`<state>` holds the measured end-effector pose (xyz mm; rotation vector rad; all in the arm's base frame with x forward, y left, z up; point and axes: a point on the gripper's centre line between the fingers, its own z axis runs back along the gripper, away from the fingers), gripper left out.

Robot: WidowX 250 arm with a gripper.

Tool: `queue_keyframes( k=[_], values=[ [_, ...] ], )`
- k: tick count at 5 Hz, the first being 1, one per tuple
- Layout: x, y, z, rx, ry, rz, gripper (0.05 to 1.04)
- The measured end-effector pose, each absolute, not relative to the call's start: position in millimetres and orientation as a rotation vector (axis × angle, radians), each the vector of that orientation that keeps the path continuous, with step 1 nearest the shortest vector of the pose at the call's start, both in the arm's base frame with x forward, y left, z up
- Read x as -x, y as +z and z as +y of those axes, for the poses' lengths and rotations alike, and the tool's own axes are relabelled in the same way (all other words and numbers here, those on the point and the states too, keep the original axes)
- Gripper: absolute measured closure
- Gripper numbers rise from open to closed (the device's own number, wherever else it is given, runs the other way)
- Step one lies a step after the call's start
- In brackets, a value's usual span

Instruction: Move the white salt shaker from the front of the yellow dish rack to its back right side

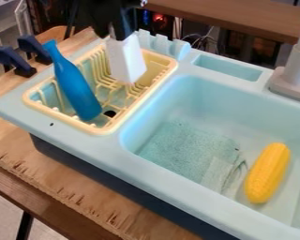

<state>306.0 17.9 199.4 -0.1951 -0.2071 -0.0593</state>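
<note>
The black gripper (pixel 119 32) hangs at the upper left, over the back part of the yellow dish rack (pixel 105 129). It is shut on the top end of a white block (pixel 127 61), which hangs down at a slight tilt. The block's lower end is at the rack's prongs; whether it touches them cannot be told. Just left of it a blue bottle (pixel 77 88) leans in the rack, its neck toward the upper left. On the right, a yellow corn cob (pixel 267 173) lies in the sink basin (pixel 177 93).
A grey-green cloth (pixel 189 149) lies on the basin floor, left of the corn. The grey faucet (pixel 293 79) stands at the right back edge. Two dark blue clamps (pixel 13 60) are on the wooden table (pixel 71 180) at the upper left, beyond the sink's corner.
</note>
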Motion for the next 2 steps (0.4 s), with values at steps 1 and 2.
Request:
queue_keyframes(
  k=[1, 2],
  values=[
    [-310.0, 191.8, 8.6, 0.190, -0.081, -0.189, 0.567],
    [-315.3, 188.9, 4.6, 0.184, -0.064, -0.193, 0.567]
  ],
)
